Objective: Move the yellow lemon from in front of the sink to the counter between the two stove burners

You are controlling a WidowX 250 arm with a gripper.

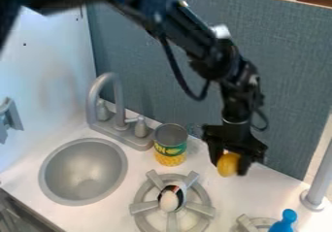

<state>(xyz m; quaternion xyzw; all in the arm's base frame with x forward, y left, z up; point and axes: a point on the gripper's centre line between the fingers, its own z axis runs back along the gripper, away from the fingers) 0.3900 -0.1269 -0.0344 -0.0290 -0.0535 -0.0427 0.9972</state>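
The black gripper (228,162) hangs over the back right of the counter, beside the blue-grey panel. Its fingers are closed around a yellow rounded object (228,164), whose lower part shows below them. To the left of the gripper stands a closed can (171,144) with a corn label. In front of the can, on the round grey burner (142,195), lies a whitish oval item.
A round grey sink (83,172) is set in the counter at left, with a grey faucet (110,100) behind it. A blue item (284,221) stands by a second burner (249,223) at the front right. A grey post (317,187) rises at the right edge.
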